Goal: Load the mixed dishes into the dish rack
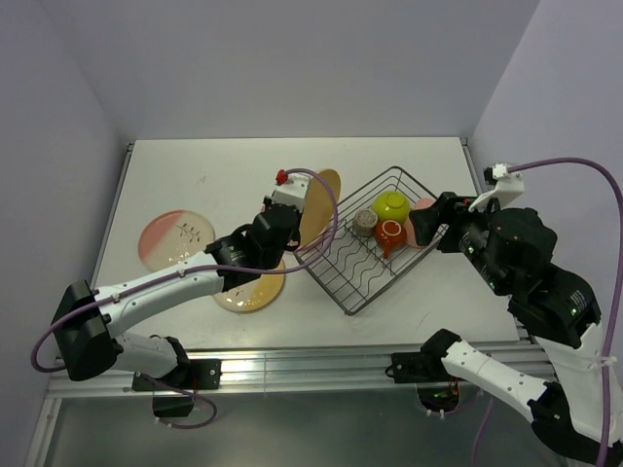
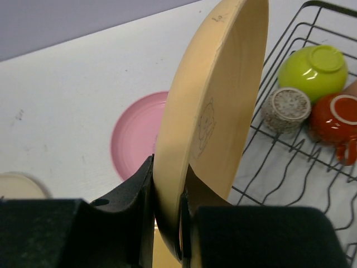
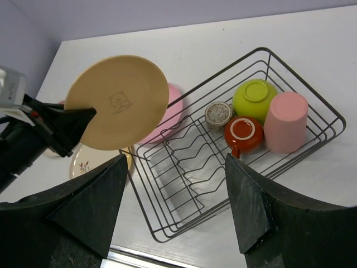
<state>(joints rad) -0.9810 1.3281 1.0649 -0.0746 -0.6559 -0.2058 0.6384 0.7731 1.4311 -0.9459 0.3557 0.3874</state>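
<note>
Left gripper (image 2: pixel 167 212): clamped on tan plate (image 2: pixel 217 106), upright, just left of rack (image 3: pixel 184 167).
Right gripper (image 3: pixel 174 206): jaws apart, by rack's right side.

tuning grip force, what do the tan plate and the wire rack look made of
Tan plate: probably matte-glazed ceramic, maybe melamine; smooth dull surface with a faint stamped figure. Dish rack: likely black coated metal wire; thin rods bent into waves.

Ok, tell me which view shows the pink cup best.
Right wrist: the pink cup stands whole, upside down, in the dish rack. Top external shows only a sliver; left wrist, just an edge at its border.
</note>
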